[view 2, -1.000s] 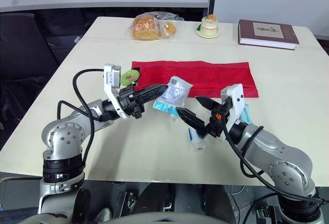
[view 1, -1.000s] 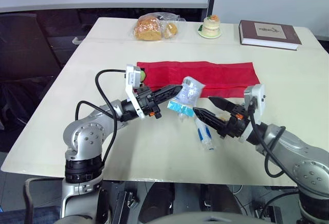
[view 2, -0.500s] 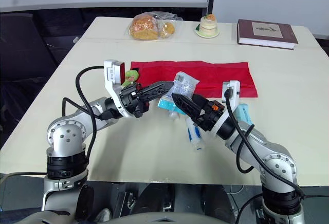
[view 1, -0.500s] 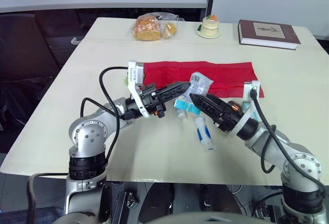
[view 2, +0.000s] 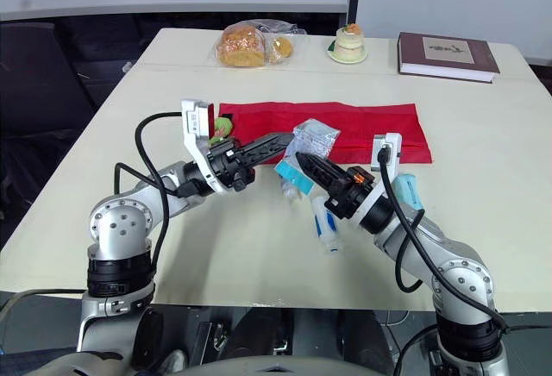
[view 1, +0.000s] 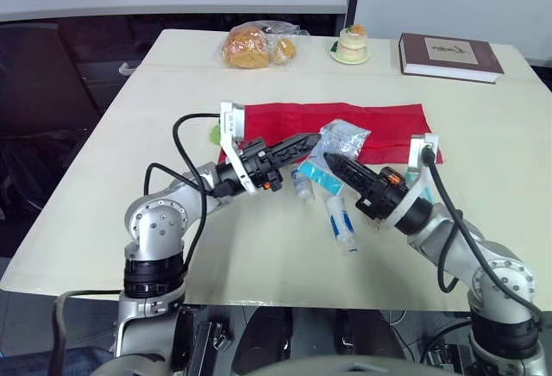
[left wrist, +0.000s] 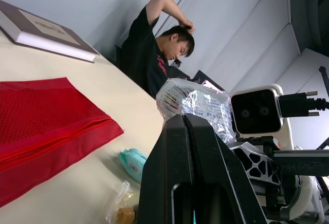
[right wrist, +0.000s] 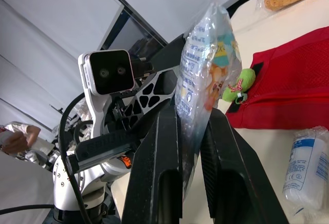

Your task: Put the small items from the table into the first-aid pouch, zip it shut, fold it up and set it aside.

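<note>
Hanging above the worktop (view 1: 172,100), just in front of the red pouch (view 1: 379,122), the clear packet (view 1: 342,137) was pinched by the right fingers (view 1: 347,170) and by the left fingers (view 1: 293,146) at its edge. It looked light, soft and slippery; gripping its flat middle seemed best

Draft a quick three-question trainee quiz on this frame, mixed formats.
1. True or false: the red pouch lies flat on the table.
2. The right gripper has its fingers shut on: A) scissors, B) clear packet, C) a spoon.
3. Short answer: what sits at the pouch's left end?
Key: 1 true; 2 B; 3 a small green toy.
</note>
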Available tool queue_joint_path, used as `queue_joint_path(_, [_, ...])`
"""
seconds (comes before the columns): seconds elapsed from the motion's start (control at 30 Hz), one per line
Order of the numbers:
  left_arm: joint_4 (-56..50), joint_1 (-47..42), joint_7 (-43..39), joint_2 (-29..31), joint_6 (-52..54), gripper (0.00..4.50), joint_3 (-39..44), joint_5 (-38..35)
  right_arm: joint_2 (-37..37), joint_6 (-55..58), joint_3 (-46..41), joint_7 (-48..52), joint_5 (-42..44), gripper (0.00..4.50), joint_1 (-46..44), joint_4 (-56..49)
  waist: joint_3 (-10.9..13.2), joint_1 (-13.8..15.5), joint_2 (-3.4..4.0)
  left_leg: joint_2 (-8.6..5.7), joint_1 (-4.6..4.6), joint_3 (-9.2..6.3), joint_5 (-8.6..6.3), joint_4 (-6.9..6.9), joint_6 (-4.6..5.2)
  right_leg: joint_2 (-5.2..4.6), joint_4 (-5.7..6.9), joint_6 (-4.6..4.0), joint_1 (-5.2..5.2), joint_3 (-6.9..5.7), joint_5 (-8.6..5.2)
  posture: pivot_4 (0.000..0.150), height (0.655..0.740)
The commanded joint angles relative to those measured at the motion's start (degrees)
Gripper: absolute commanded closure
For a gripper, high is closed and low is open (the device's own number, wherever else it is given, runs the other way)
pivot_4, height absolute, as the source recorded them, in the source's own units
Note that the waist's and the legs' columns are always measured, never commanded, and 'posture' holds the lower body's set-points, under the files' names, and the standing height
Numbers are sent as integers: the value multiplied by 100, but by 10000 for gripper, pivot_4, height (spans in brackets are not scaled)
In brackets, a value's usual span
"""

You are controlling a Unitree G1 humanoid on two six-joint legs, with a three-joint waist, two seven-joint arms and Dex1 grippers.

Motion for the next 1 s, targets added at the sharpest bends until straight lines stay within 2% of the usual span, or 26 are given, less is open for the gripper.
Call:
queue_joint_path(0.03, [-175,-19,-41,1,-127,45000,-29,-27,18,-145,-2,-9,-14,44784,-72,-115,0,0,0,0,0,0,0,0,0,0,0,0,0,0,0,1500,7289])
queue_joint_path(0.3, [-41,37,-299,293,-61,45000,-29,-4,-85,-163,32,41,-114,44784,16,-113,0,-1,0,1,-3,0,0,-1,0,1,0,-2,-5,0,-1,1500,7289])
queue_joint_path(0.4, [146,85,-555,662,-258,35960,-52,409,-152,-181,-24,50,-86,45000,64,-149,0,-3,1,1,-3,1,0,-2,0,1,0,-20,-5,0,-12,1500,7289])
queue_joint_path(0.53, [531,76,-836,1053,-732,17600,-124,1138,-260,-199,-97,55,-34,45000,120,-198,0,-3,1,2,-3,2,0,-3,0,2,0,-22,-6,0,-13,1500,7289])
queue_joint_path(0.6, [807,29,-920,1204,-1078,10641,-176,1616,-323,-203,-141,59,1,45000,152,-219,0,-2,1,2,-3,3,0,-3,0,2,0,-23,-6,0,-13,1500,7289])
queue_joint_path(0.63, [1051,-26,-954,1319,-1394,6102,-259,2013,-365,-209,-163,63,9,45000,181,-231,1,0,1,2,-4,3,0,-3,0,1,0,-23,-7,0,-14,1500,7289])
queue_joint_path(0.7, [1610,-158,-1017,1561,-2192,431,-518,2927,-437,-221,-212,84,11,45000,251,-244,1,15,1,2,-4,4,0,-4,0,0,-1,-23,-7,0,-14,1500,7289])
queue_joint_path(0.83, [2751,-493,-1024,1852,-3588,431,-1031,4390,-488,-233,-233,131,-35,45000,330,-247,1,16,1,2,-7,6,-1,-6,1,-1,-4,-23,-9,0,-14,1500,7289])
queue_joint_path(1.0, [3768,-865,-1082,1943,-4539,431,-1360,5377,-459,-257,-182,139,-95,45000,337,-251,1,14,0,5,-24,12,-2,-9,2,-8,-7,-16,-28,0,-9,1500,7289])
